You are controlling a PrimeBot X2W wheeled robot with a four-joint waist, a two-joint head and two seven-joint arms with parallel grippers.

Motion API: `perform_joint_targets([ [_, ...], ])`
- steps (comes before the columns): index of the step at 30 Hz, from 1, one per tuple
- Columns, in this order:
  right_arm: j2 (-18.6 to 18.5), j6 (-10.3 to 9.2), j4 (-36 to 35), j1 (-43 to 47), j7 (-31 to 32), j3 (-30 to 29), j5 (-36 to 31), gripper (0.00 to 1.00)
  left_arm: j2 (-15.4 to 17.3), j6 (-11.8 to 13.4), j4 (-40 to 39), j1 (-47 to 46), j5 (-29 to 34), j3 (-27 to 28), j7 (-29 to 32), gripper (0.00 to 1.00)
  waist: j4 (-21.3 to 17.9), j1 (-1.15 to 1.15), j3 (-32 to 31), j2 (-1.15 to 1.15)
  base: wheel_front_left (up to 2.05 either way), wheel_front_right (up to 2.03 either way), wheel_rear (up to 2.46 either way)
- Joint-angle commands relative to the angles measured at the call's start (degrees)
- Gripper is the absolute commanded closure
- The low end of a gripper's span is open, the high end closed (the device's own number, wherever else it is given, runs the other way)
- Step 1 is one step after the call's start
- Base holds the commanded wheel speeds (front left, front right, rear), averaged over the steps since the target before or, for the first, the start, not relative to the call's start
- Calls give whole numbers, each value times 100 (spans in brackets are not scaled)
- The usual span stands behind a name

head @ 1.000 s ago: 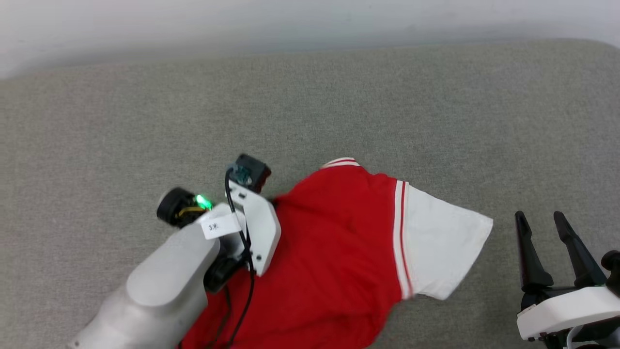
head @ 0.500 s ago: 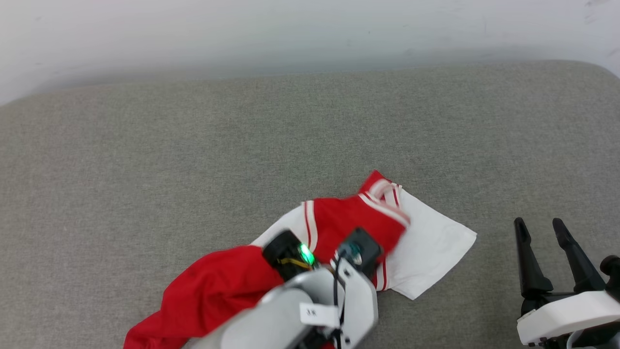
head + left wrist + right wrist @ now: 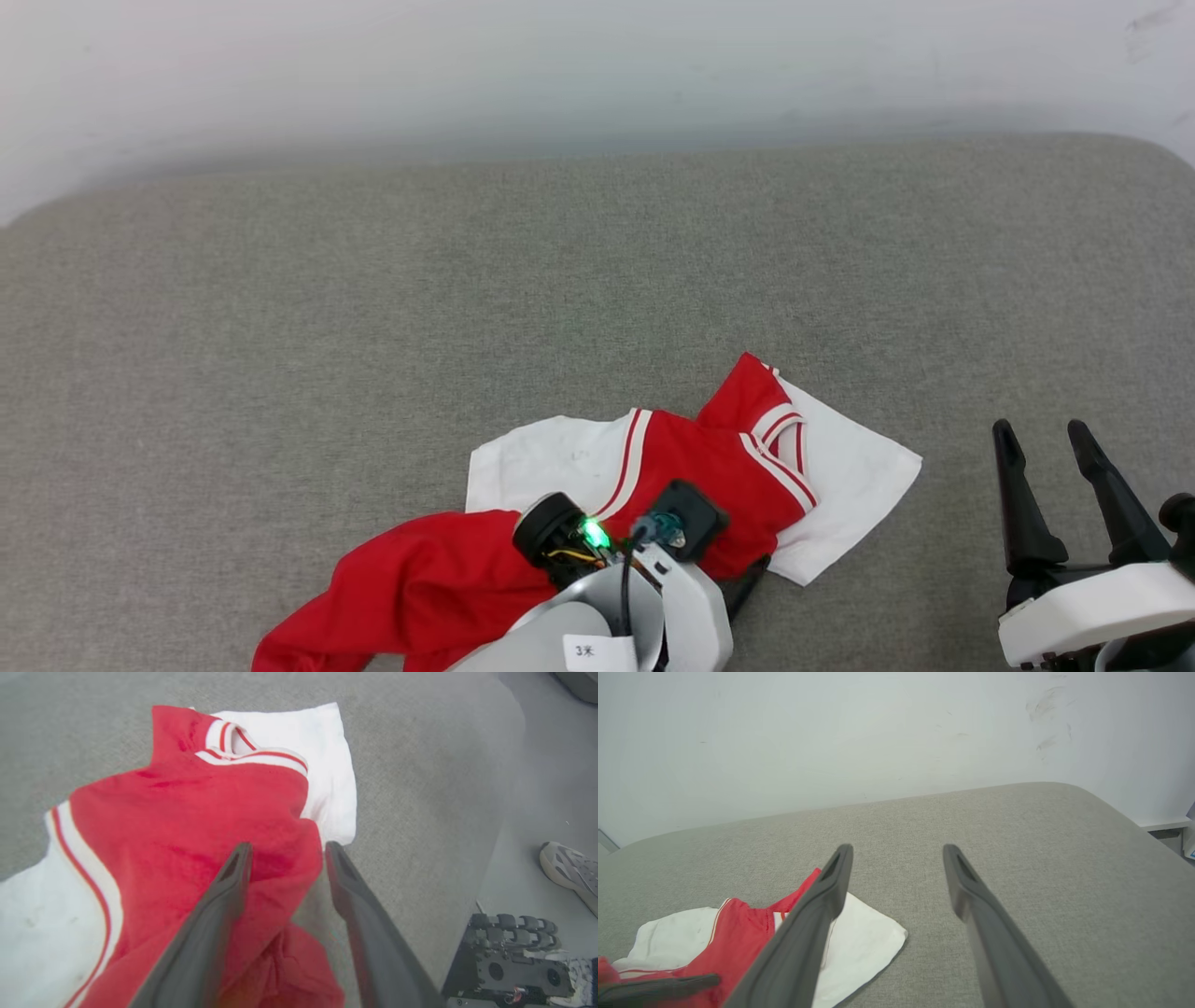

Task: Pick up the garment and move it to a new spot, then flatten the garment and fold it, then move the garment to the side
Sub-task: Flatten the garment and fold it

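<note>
The garment (image 3: 691, 457), a bright red soft jersey T-shirt with white short sleeves and red-and-white striped trim, lies rumpled and half bunched on the grey woven cushion surface (image 3: 373, 327), close to its near edge and roughly in the middle. In the head view its long axis runs aslant, from a gathered red bundle at the lower left up to a spread white sleeve (image 3: 864, 476) at the right. No print is visible.

The left gripper (image 3: 287, 851) hangs directly over the red body, released, its two dark fingers apart with a folded red edge lying under and between them, gripping nothing. The right gripper (image 3: 1039, 439) stands well apart to the right of that sleeve, likewise spread and empty. So the left arm is plainly the nearer; I judge the next grasp falls to it, closing at a slant on the fold.

The left wrist view makes the finger gap clear, where the head view has the pale wrist body in front. It also takes in a pale grey shoe (image 3: 567, 868) on the floor beyond the cushion's edge. The right wrist view gives the white wall (image 3: 831, 742) behind
</note>
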Motion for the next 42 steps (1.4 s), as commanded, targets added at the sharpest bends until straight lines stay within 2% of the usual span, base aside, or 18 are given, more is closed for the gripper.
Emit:
perform_joint_targets([
  [1,13,-5,-40,77,17,-8,-40,0,12,79,-84,89,-37,119,-220,0,47,0,-98,0,0,0,0],
  [8,13,-6,-105,203,105,-32,-50,0,237,525,-624,314,-171,678,-986,0,167,0,-343,0,0,0,0],
  [14,13,-6,-170,213,162,-34,-31,0,620,838,-714,314,-492,1202,-800,0,238,0,-378,0,0,0,0],
  [23,13,-6,-198,21,159,39,11,0,1252,681,-146,-100,-1062,1448,631,0,130,0,91,0,0,0,0],
  [31,13,-6,-58,-189,83,62,58,0,1420,169,269,-415,-1272,1062,1934,0,-26,0,458,0,0,0,0],
  [32,13,-5,-40,-205,77,59,55,0,1420,136,294,-417,-1279,1027,2026,41,-41,0,472,0,0,0,0],
  [33,13,-5,-40,-205,77,59,55,0,1420,136,294,-417,-1279,1027,2026,41,-41,0,472,0,0,0,0],
  [35,13,-6,3,-200,61,48,62,0,1429,107,301,-442,-1294,1014,2056,100,-58,0,490,0,0,0,0],
  [37,13,-5,33,-215,43,30,64,0,1445,172,278,-499,-1211,1062,1869,100,-60,0,496,0,0,0,0],
  [42,13,-5,104,-229,44,-48,74,0,1495,518,253,-504,-1199,1564,862,100,-26,0,456,0,0,0,0],
])
